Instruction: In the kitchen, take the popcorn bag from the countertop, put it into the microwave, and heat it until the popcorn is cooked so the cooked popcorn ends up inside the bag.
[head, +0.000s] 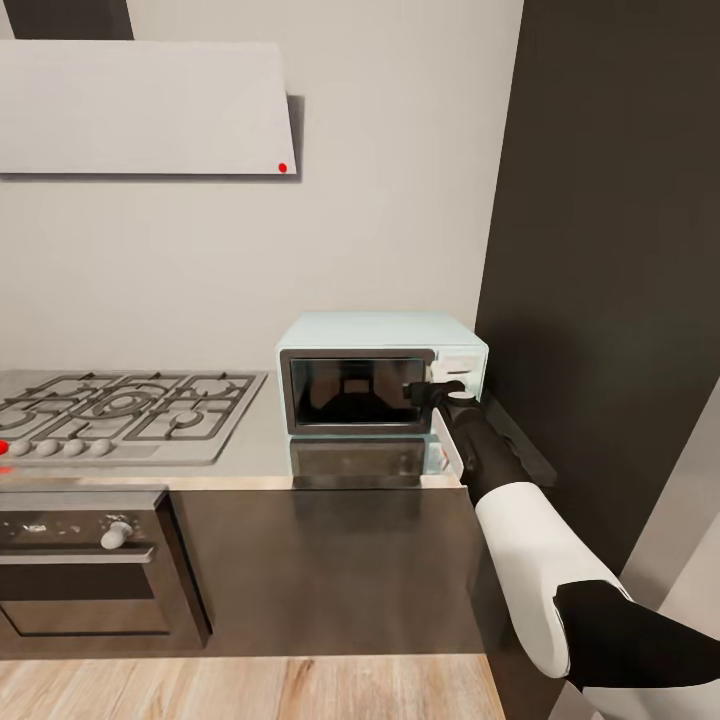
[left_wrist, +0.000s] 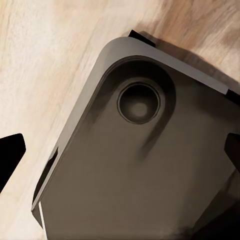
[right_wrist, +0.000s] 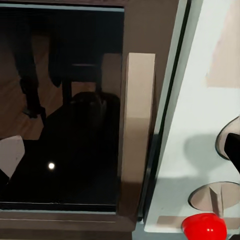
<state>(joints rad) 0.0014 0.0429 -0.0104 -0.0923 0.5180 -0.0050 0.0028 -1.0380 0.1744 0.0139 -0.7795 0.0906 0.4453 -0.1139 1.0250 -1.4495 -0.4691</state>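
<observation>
The pale mint-blue microwave stands on the grey countertop with its dark glass door shut. My right gripper is up against its front, where the door meets the white knob panel. In the right wrist view the gripper is open, its fingertips wide apart on either side of the door's beige vertical handle. Two knobs and a red round light show on the panel. The popcorn bag is out of view. My left gripper is open, hanging over the robot's grey base.
A steel gas hob lies left of the microwave, with the dark oven below it and a flat white hood above. A tall dark cabinet rises close to the microwave's right side. Wood floor runs along the cabinets.
</observation>
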